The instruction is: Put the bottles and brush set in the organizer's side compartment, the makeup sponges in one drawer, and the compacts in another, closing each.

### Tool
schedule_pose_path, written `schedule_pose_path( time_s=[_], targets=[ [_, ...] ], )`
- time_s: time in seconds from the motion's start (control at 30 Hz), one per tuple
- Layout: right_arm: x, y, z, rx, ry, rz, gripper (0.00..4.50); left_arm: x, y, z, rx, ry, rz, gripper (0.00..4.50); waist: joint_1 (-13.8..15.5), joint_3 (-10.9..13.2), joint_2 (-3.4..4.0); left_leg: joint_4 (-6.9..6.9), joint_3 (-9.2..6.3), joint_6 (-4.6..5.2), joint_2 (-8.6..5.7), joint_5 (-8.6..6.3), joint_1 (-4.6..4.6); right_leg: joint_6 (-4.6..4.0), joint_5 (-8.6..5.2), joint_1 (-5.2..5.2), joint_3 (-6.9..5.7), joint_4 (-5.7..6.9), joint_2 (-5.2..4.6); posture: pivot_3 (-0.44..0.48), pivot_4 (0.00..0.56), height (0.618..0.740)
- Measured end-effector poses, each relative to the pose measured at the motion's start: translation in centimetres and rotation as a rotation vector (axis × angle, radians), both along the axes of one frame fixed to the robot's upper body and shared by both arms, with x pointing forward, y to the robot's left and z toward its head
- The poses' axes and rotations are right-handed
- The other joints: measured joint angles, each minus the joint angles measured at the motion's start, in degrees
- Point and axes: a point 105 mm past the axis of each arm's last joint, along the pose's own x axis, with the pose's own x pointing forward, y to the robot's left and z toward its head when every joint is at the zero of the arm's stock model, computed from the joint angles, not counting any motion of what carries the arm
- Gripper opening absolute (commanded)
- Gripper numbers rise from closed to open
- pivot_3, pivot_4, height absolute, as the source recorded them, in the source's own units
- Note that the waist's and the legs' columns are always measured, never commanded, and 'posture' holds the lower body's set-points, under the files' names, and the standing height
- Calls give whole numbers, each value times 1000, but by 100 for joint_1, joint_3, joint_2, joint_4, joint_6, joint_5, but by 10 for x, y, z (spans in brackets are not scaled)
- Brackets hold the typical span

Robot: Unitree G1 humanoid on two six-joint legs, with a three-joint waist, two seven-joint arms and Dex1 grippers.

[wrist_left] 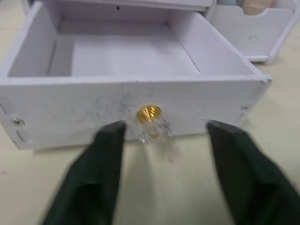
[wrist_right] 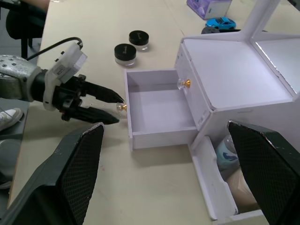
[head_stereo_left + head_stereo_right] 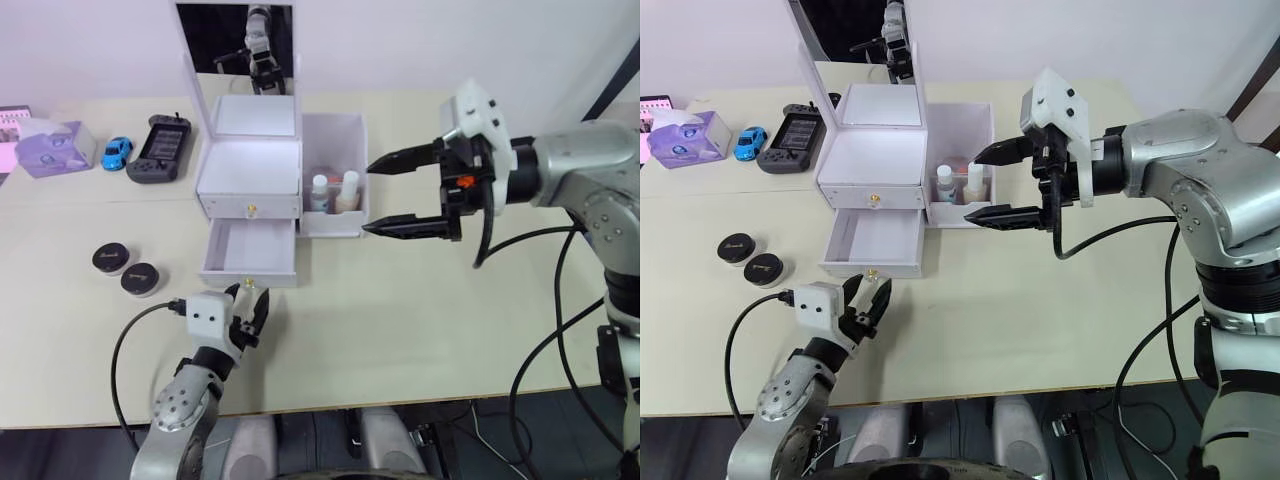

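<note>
Item: white plastic organizer's empty lower drawer, light and free-sliding; I'd pinch its small gold-and-clear knob, left gripper parted astride it, right gripper spread wide, empty.

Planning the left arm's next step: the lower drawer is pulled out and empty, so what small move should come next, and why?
Probably draw the left gripper back off the knob and swing toward the compacts. The lower drawer stands open and empty, the gripper's fingers are spread either side of the knob, and both compacts sit on the table to its left.
</note>
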Motion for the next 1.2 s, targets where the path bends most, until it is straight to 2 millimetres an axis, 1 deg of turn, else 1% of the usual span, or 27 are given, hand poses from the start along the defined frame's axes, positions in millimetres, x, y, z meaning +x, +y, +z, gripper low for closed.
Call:
schedule_pose_path(
  time_s=[0.03,0.13,0.23,0.3,0.33,0.4,0.47,0.5,0.53,0.57,0.63,0.67,0.7,0.77,0.8,0.83,0.93,0.97,1.0,1.03,1.07,1.1,1.13,1.2],
  targets=[
    [0,0,-1,0,2,-2,4500,-8,4,6,11,-10,-28,4459,-10,0,-1,-3,0,0,1,-1,0,0,0,-4,0,1,0,0,150,740],
    [1,-2,-5,1,16,-11,4500,-32,16,22,33,-22,-93,4459,-8,3,8,-11,4,2,2,-2,-1,-2,0,-11,1,-1,-2,0,150,740],
    [3,0,-7,5,7,-10,4500,-45,29,29,7,-10,-150,4459,-2,6,10,-7,5,1,2,-2,-4,13,-10,-34,-1,-3,-5,0,150,740],
    [7,2,-10,31,16,-20,4500,-45,41,32,37,-5,-170,4459,-3,6,10,-4,3,0,2,-3,-4,14,-10,-42,-4,-12,-5,0,150,740],
    [12,3,-12,45,21,-35,4500,-41,52,34,70,0,-179,4459,-3,8,14,0,3,-1,2,-3,-5,13,-10,-43,-4,-12,-5,0,150,740],
    [22,1,-16,50,17,-81,4500,-29,83,43,133,-11,-147,4459,2,11,17,6,1,-1,2,-3,-8,10,-8,-48,-6,-12,-5,0,150,740],
    [33,-7,-16,69,9,-153,4500,-19,112,57,190,-30,-114,4459,-11,10,14,11,9,-1,1,-2,-8,3,-3,-47,-5,-15,-11,0,150,740],
    [38,-15,-17,102,13,-191,4500,-15,123,63,215,-32,-106,4459,-4,7,9,10,13,-1,0,-2,-9,-4,1,-46,-4,-23,-13,0,150,740],
    [41,-30,-22,138,23,-236,4500,-12,129,71,233,-40,-119,4459,24,0,-3,10,14,-1,-4,-2,-10,-9,4,-38,-3,-27,-16,0,150,740],
    [43,-49,-32,155,46,-289,4500,-9,136,77,250,-45,-126,4459,38,-5,-11,11,15,-14,-10,-10,-8,-17,9,-30,1,-29,-21,0,150,740],
    [43,-86,-58,162,94,-405,4500,-6,153,79,273,-8,-125,4459,74,-7,-14,7,20,-34,-19,-22,-12,-22,10,-18,5,-31,-28,0,150,740],
    [42,-99,-72,165,121,-451,4500,-3,165,82,283,4,-110,4459,53,-6,-12,6,24,-42,-18,-27,-21,-18,8,-12,8,-30,-25,0,150,740],
    [39,-108,-82,172,143,-483,4500,0,173,87,300,7,-110,4459,40,-4,-9,3,23,-42,-17,-27,-26,-9,3,-16,9,-26,-23,0,150,740],
    [34,-122,-93,182,153,-538,4500,8,186,99,340,-3,-115,4459,12,-2,-6,0,23,-39,-9,-28,-21,-2,0,-21,10,-18,-10,0,150,740],
    [32,-131,-98,185,152,-584,4500,10,198,105,365,-2,-104,4459,-6,-2,-6,-7,22,-36,-1,-30,-8,0,-1,-19,10,-12,-1,0,150,740],
    [31,-137,-100,188,155,-614,4500,11,205,108,378,3,-93,4459,-21,-2,-4,-10,22,-34,2,-31,-1,0,-1,-19,11,-12,3,0,150,740],
    [25,-164,-114,207,211,-741,4500,11,235,108,399,33,-55,4459,-35,-2,4,-23,18,-30,9,-33,17,-2,-1,-21,11,2,13,0,150,740],
    [23,-167,-116,207,217,-753,4500,11,240,106,397,39,-48,4459,-34,-2,4,-23,17,-30,11,-33,17,-3,0,-22,11,3,16,0,150,740],
    [19,-173,-123,198,223,-771,4500,10,247,103,395,48,-39,4459,-46,8,14,-45,-37,-29,-15,-31,-4,9,-8,23,-48,-5,-26,0,150,740],
    [16,-177,-129,189,231,-782,4500,8,253,100,398,66,-33,4459,-110,11,21,-66,-108,-18,-45,-21,6,21,-28,81,-132,-19,-71,0,150,740],
    [12,-182,-134,184,241,-802,4500,5,259,96,403,85,-28,4459,-170,16,31,-72,-176,-21,-82,-15,14,24,-52,115,-215,-11,-126,0,150,740],
    [10,-187,-136,189,245,-826,4500,3,263,93,410,101,-29,4459,-194,19,54,-70,-254,-40,-117,4,15,38,-67,120,-274,-6,-152,0,150,740],
    [9,-191,-136,195,245,-843,4500,1,265,91,422,111,-32,4459,-184,27,71,-66,-281,-63,-125,21,5,35,-66,112,-291,-6,-154,0,150,740],
    [6,-196,-134,206,241,-854,4500,-1,265,90,437,115,-57,4459,-110,32,79,-71,-268,-72,-119,26,-1,15,-58,100,-284,0,-146,0,150,740]
  ],
)
